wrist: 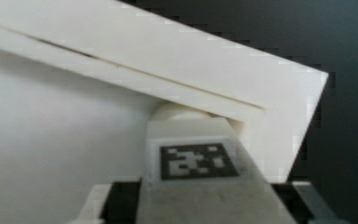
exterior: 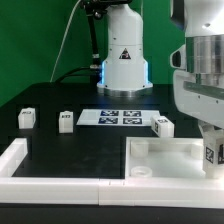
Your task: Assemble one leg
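My gripper (exterior: 211, 148) is at the exterior view's right, over the large white tray-like part (exterior: 165, 158). It is shut on a leg (exterior: 212, 153), a small white block with a black-and-white tag. In the wrist view the leg (wrist: 197, 158) stands between my gripper's fingers (wrist: 126, 200), and its far end is in the inner corner of the tray-like part's raised rim (wrist: 247, 88). My gripper (wrist: 204, 197) grips the leg's sides. Three more legs lie loose on the table: one at the far left (exterior: 27, 118), one beside it (exterior: 66, 122), one near the tray-like part (exterior: 163, 125).
The marker board (exterior: 120, 117) lies flat in front of the robot's base (exterior: 124, 60). A white L-shaped wall (exterior: 20, 165) runs along the table's front and left. The black table top (exterior: 70, 145) shows between them.
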Controlling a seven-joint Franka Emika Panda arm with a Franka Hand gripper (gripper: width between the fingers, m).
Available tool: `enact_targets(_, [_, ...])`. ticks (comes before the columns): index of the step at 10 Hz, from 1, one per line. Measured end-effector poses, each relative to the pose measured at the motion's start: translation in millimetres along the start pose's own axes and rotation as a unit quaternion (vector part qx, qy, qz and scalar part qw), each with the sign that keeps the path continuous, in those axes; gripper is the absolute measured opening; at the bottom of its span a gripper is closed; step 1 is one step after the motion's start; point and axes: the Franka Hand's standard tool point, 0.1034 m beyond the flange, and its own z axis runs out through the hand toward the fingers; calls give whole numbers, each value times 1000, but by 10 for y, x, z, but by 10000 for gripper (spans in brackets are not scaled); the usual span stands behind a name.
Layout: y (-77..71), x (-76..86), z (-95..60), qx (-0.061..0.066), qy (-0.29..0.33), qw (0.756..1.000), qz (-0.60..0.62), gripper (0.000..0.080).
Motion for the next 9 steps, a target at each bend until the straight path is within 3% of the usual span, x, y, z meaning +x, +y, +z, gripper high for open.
enact_targets(1, [-3,-23,2,0,-1,999,43,290])
enact_targets(2, [-3,-25,3,0,-1,1000,21,401])
enact_targets(3, [-3,-24,2,1,-1,1000,-2,575])
enact_targets(4, [-5,-28,2,1,0,999,-38,575])
enact_targets(5, [-7,-47,3,0,1,995,-98,634])
enact_targets(9, [-9,-48,0,-1,3,933,-361,648])
